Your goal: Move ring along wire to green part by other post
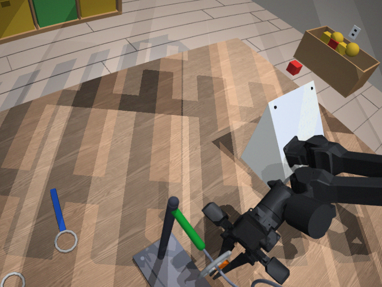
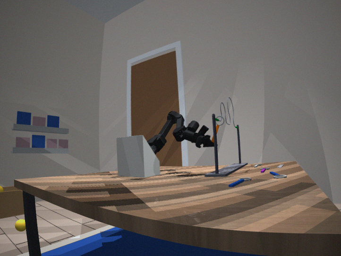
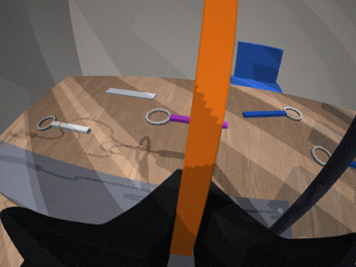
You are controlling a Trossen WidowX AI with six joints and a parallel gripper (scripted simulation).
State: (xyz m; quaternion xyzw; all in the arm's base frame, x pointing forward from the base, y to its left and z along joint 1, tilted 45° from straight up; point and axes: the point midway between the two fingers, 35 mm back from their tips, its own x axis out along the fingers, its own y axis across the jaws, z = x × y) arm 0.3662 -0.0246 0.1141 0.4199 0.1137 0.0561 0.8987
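the hand (image 1: 219, 262) (image 2: 214, 144) (image 3: 188, 177) grips the orange handle (image 1: 223, 263) (image 2: 216, 133) (image 3: 208, 109) below its ring (image 1: 214, 264) (image 2: 223, 120).

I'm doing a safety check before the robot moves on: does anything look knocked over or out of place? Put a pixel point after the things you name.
Only a red cube (image 1: 293, 67) and a yellow ball look out of place: they sit outside the wooden bin (image 1: 320, 69), which holds another red block, so they may belong inside. I see nothing spilled or broken.

Ring (tilted) (image 1: 214, 264) near green section (image 1: 188, 229).
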